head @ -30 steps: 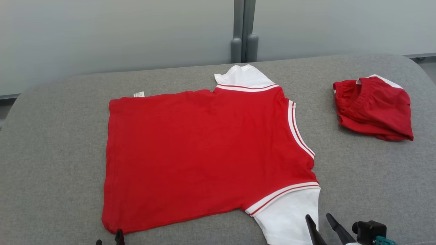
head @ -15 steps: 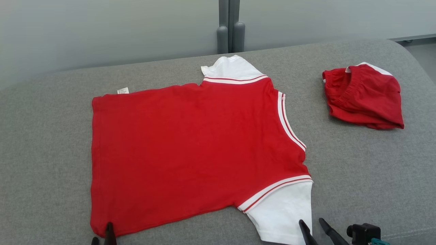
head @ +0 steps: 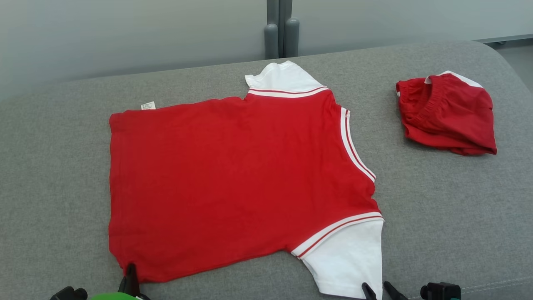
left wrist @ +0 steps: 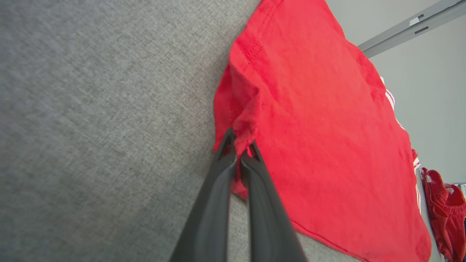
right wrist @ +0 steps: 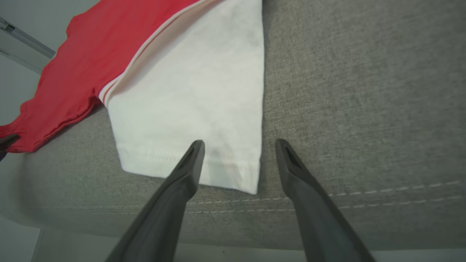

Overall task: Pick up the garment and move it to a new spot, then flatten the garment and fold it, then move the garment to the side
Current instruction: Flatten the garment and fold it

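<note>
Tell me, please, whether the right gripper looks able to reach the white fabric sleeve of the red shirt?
Probably yes: the right gripper stands open, its fingers straddling the white fabric sleeve's hem corner, with nothing between them.

Label [head: 148, 105] print too small; garment [left wrist: 320, 127] corner hidden between left jaws.

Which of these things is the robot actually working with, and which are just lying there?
In use: red shirt; left gripper pinching its hem corner; right gripper open at its white sleeve.
Lying about: bundled red shorts; grey posts behind.
</note>
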Robot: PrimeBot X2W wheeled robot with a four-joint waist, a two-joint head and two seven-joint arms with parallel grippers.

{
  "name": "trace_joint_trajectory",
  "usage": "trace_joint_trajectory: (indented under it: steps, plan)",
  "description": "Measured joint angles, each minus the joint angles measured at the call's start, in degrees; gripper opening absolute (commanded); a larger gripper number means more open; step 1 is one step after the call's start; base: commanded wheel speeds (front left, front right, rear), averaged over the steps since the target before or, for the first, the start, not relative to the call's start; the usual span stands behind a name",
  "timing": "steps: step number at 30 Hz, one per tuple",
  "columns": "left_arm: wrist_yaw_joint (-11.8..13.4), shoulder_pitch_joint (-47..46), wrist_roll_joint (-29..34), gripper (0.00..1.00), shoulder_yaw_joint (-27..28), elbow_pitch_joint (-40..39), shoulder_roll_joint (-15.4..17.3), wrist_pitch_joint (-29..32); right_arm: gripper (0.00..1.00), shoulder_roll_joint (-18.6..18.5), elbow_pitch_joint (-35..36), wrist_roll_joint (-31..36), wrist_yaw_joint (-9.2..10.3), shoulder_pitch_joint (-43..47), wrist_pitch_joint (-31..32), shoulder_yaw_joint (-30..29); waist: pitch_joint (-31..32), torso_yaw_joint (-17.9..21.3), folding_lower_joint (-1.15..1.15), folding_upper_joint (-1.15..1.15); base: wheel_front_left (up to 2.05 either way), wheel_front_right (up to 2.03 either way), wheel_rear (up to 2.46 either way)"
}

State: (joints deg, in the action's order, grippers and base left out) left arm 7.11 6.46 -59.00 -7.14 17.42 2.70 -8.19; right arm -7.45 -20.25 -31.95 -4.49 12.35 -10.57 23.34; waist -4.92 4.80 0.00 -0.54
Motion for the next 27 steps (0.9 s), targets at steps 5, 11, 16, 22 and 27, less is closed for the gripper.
trace_joint_trajectory:
  steps: [5,11,16,22,27]
  plan:
    - [0.0,-0.9,0.4,0.00,-0.5,0.3,0.0,-0.6,0.74,0.0,-2.0,-0.5,-0.55,-0.3,1.1,0.5,-0.2,-0.4,0.00,0.00,0.00,0.00,0.00]
    - [0.0,-1.2,0.4,0.00,-1.3,0.8,0.0,-1.0,0.41,0.2,-4.4,-0.9,-1.04,-2.1,1.3,1.1,-0.2,-0.7,0.00,0.00,0.00,0.00,0.00]
    - [0.0,-1.5,1.0,0.00,-2.0,1.6,0.0,-1.5,0.15,0.2,-5.7,-1.6,-1.55,-3.0,1.5,1.3,-0.1,-0.9,0.00,0.00,0.00,0.00,0.00]
    - [-0.1,-1.6,1.1,0.00,-2.1,2.1,0.0,-2.5,0.00,0.3,-5.0,-2.8,-2.07,-4.0,1.0,1.8,0.2,-1.2,0.00,0.00,0.00,0.00,0.00]
    - [-1.0,-2.3,1.1,0.00,-2.2,1.3,0.0,-3.1,0.00,0.1,-1.4,-3.3,-2.23,-6.6,0.4,2.0,0.5,-1.1,0.00,0.00,0.00,0.00,0.00]
